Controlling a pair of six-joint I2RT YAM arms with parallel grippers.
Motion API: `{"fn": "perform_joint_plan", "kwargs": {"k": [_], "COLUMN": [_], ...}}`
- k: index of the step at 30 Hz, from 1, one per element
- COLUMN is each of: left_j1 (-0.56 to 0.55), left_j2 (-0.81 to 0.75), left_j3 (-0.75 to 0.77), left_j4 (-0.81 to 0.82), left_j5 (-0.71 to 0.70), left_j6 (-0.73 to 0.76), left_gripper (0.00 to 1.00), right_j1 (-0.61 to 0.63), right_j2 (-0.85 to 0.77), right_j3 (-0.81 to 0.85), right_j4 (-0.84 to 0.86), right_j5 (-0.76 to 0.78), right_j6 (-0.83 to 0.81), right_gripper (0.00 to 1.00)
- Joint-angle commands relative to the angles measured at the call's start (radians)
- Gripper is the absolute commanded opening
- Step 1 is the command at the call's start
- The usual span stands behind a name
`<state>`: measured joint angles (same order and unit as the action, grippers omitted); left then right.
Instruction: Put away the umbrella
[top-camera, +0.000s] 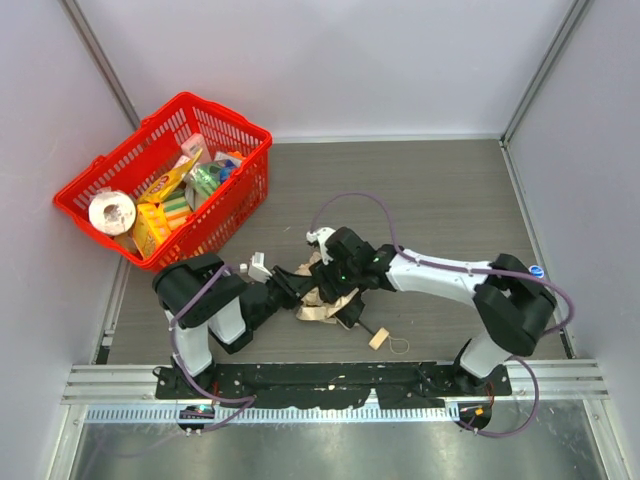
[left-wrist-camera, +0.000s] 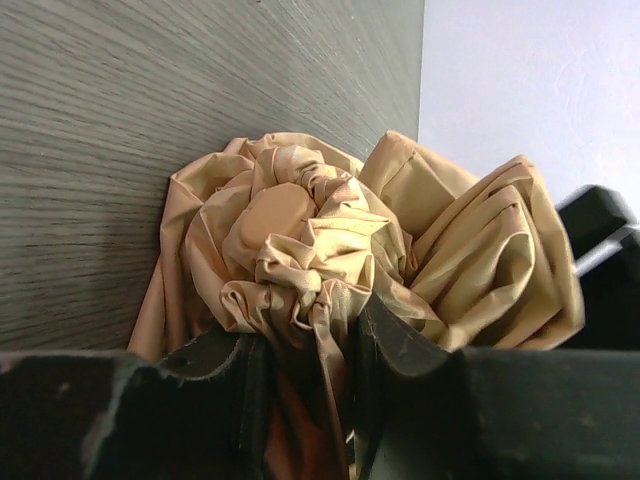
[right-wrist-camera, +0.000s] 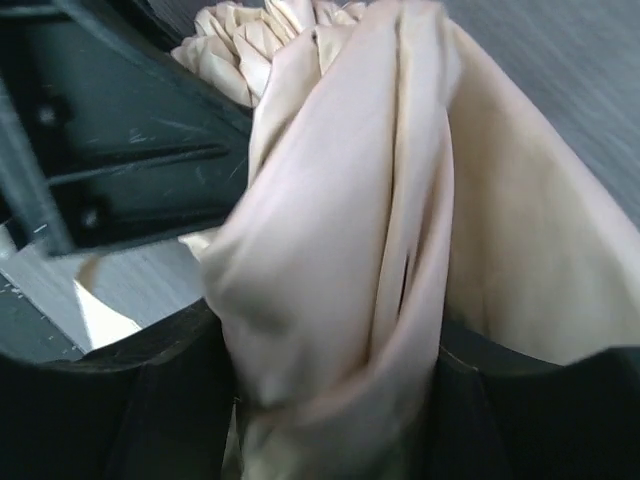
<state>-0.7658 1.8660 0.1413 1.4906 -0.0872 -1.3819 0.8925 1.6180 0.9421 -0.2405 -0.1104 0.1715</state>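
Umbrella x1, bunched: left end effector pinches fabric, right end effector opens around it; basket x1.

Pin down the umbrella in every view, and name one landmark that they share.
Top external: umbrella low centre, on the table.
Left wrist: umbrella bunched in the centre.
Right wrist: umbrella fills the middle.
Shared landmark: grey table.

The umbrella lies bunched on the table. The left gripper meets it from its left, the right gripper from its right. The red basket stands well beyond it, leftward.
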Motion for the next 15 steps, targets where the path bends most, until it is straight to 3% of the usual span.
{"fn": "perform_joint_plan", "kwargs": {"k": [1,6,10,15], "left_j1": [-0.003,-0.001,-0.001,-0.001], "left_j2": [0.019,-0.036,-0.096,-0.243], "left_j3": [-0.019,0.007,0.026,0.090], "left_j4": [-0.197,-0.326,-0.421,-0.669], "left_j5": [-0.075,-0.048,-0.045,-0.054], "left_j6": [0.093,0.073,0.073,0.061], "left_gripper": [0.00,0.00,0.00,0.00], "right_j1": [-0.006,-0.006,-0.018,-0.015], "right_j2": [-0.223,-0.325,-0.259,-0.175], "right_j3": [0.119,0.158,0.150,0.043], "right_j4": [-0.190,-0.264,-0.214,-0.043], "right_j5": [0.083,0.077,0.085,0.034], "right_j6": [0.003,-0.047,-0.092,-0.133], "right_gripper": [0.63,0.72,0.73,0.75]}}
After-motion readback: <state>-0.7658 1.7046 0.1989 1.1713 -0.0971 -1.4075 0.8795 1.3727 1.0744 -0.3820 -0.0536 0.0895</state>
